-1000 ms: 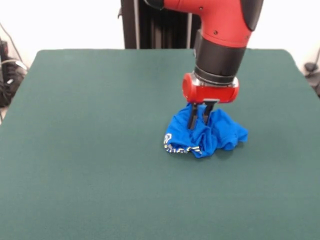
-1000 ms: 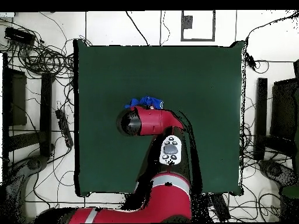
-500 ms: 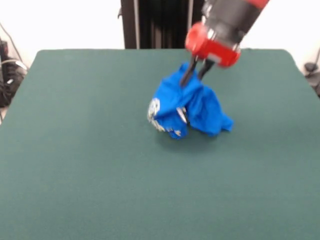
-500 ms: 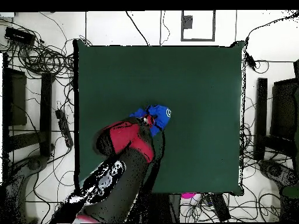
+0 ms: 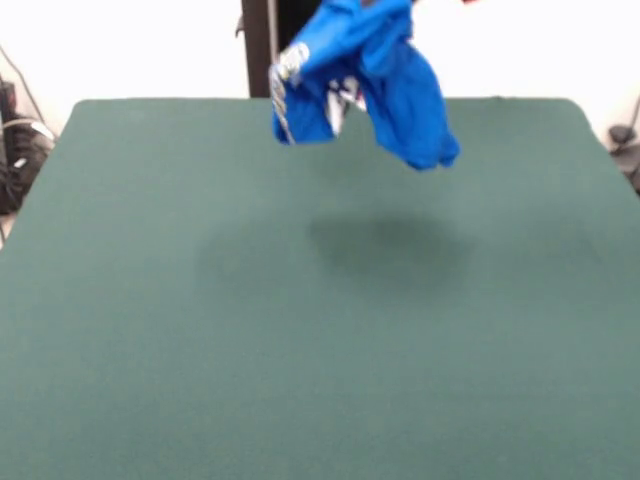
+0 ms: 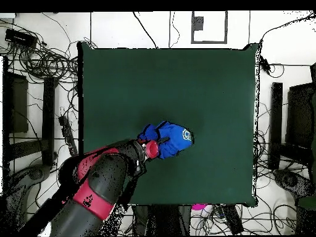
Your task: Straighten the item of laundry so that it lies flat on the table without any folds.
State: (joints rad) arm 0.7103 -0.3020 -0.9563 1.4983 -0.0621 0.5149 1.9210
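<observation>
At top centre of the front view, the blue T-shirt [image 5: 362, 75] hangs bunched in the air, clear of the green table [image 5: 150, 330]; a soft shadow lies on the felt below it; white print shows on the folds at its left edge. Overhead, the shirt [image 6: 170, 137] sits just below frame centre, crumpled, touching the red gripper [image 6: 150, 148] at the end of the arm [image 6: 99, 188] entering from lower left; it hangs clear of the table, so the gripper is holding it.
</observation>
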